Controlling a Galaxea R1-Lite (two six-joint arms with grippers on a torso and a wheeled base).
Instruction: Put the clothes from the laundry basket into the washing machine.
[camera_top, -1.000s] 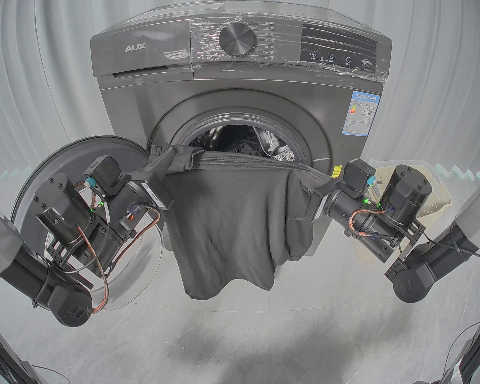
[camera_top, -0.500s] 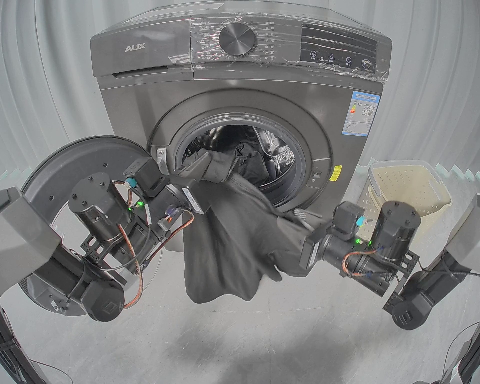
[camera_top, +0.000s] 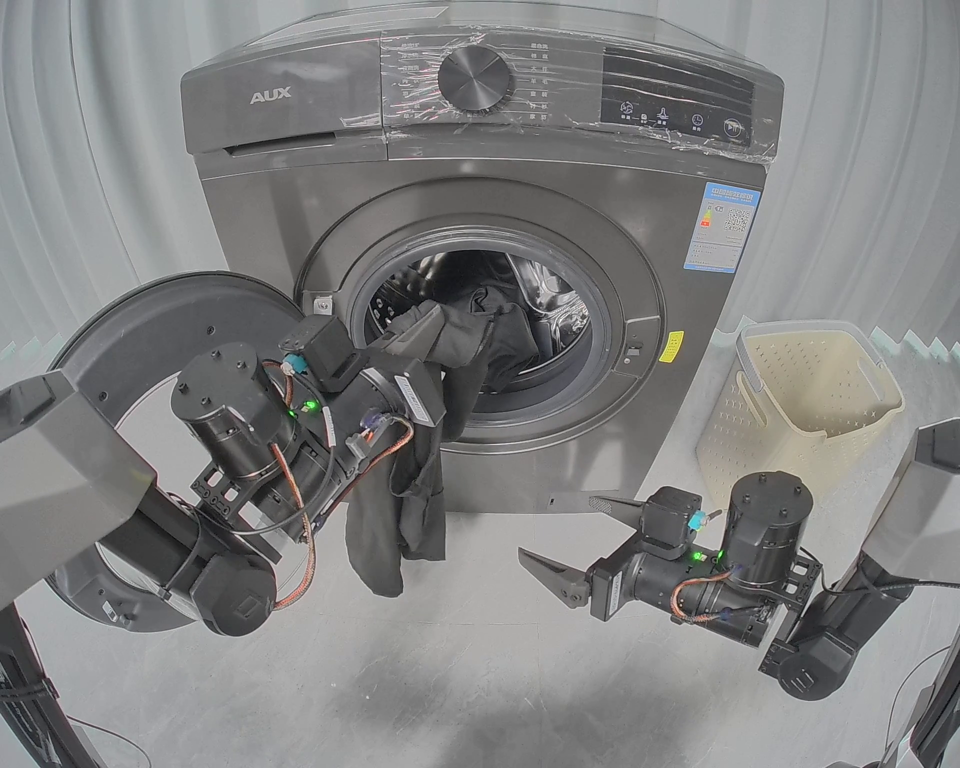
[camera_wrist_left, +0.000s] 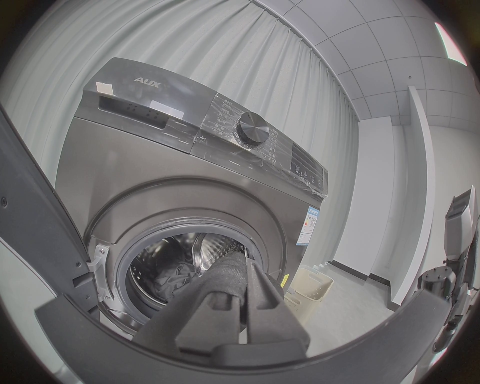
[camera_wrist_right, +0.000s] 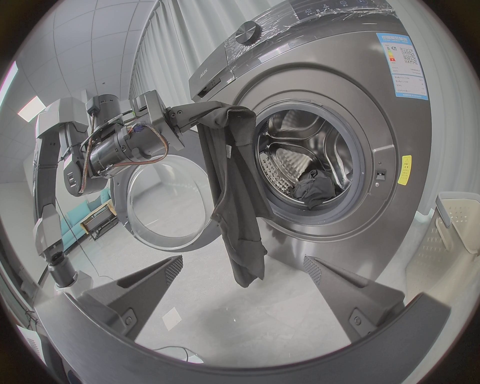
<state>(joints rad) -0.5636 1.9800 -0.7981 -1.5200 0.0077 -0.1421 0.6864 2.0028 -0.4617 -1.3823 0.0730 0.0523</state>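
Note:
A dark grey garment (camera_top: 400, 500) hangs from my left gripper (camera_top: 425, 328), which is shut on its upper edge right at the lower left rim of the drum opening (camera_top: 480, 300) of the washing machine (camera_top: 470, 190). The top of the cloth is held up in front of the opening and the rest hangs down in front of the machine. In the left wrist view the garment (camera_wrist_left: 225, 270) is bunched between the jaws of my left gripper (camera_wrist_left: 240, 285). My right gripper (camera_top: 560, 528) is open, low above the floor in front of the machine, holding nothing. Its wrist view shows the garment (camera_wrist_right: 235, 190) hanging.
Another dark piece of clothing (camera_wrist_right: 312, 187) lies inside the drum. The round door (camera_top: 150, 330) stands open to the left, behind my left arm. The cream laundry basket (camera_top: 810, 390) stands on the floor to the right of the machine. Bare grey floor (camera_top: 480, 660) lies in front.
My right gripper let go of the garment, opened and dropped low. My left gripper moved right toward the drum opening, and the garment now hangs from it alone.

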